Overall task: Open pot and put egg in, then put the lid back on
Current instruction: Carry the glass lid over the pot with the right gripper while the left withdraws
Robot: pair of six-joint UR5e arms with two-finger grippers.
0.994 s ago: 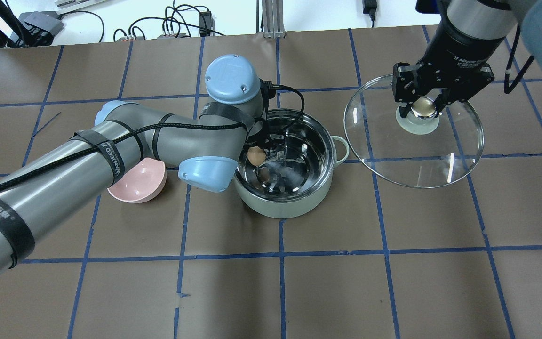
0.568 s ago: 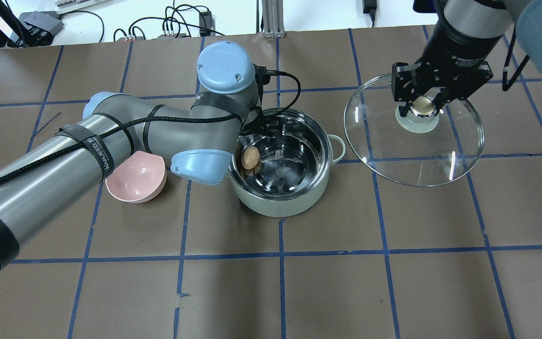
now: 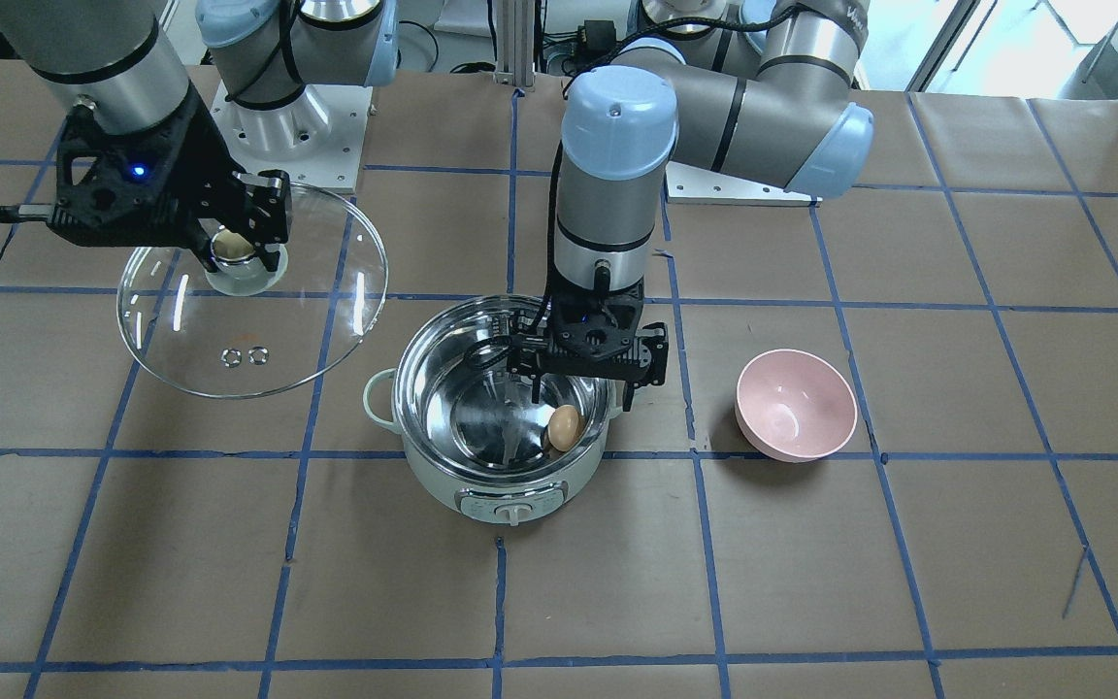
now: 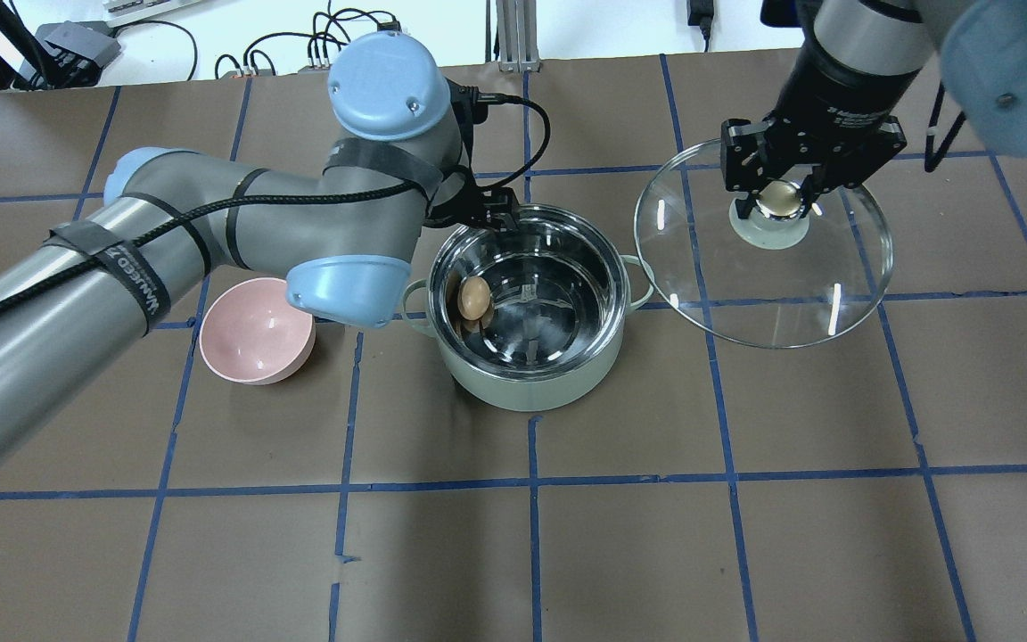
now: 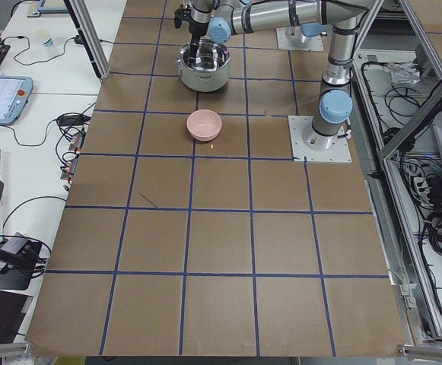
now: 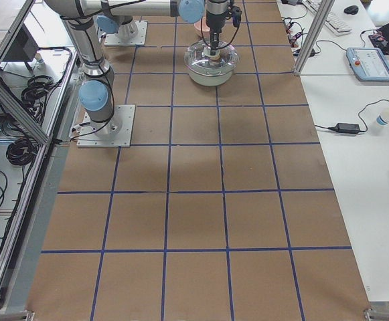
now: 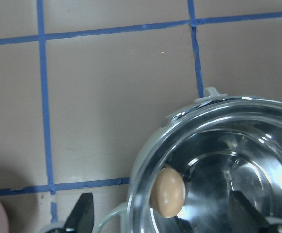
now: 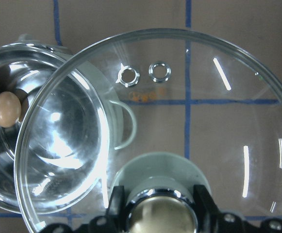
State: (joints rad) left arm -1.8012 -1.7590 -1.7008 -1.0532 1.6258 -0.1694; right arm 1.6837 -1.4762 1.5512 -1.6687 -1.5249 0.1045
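Inside the round mint-white pot (image 4: pixel 531 394) a brown egg (image 4: pixel 474 297) is lying; our left gripper (image 3: pixel 582 399) is hanging apart, our right gripper (image 4: pixel 781 198) clamping the clear glass lid (image 4: pixel 772 290).

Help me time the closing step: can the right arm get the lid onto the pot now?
Probably not yet. The right gripper holds the lid beside the pot, but the left gripper hangs open over the pot's rim, likely in the lid's way.

Mirror-bright steel pot (image 4: pixel 571 314), clear glass lid (image 4: pixel 768 290) (glossy), matt tan egg (image 4: pixel 474 298)
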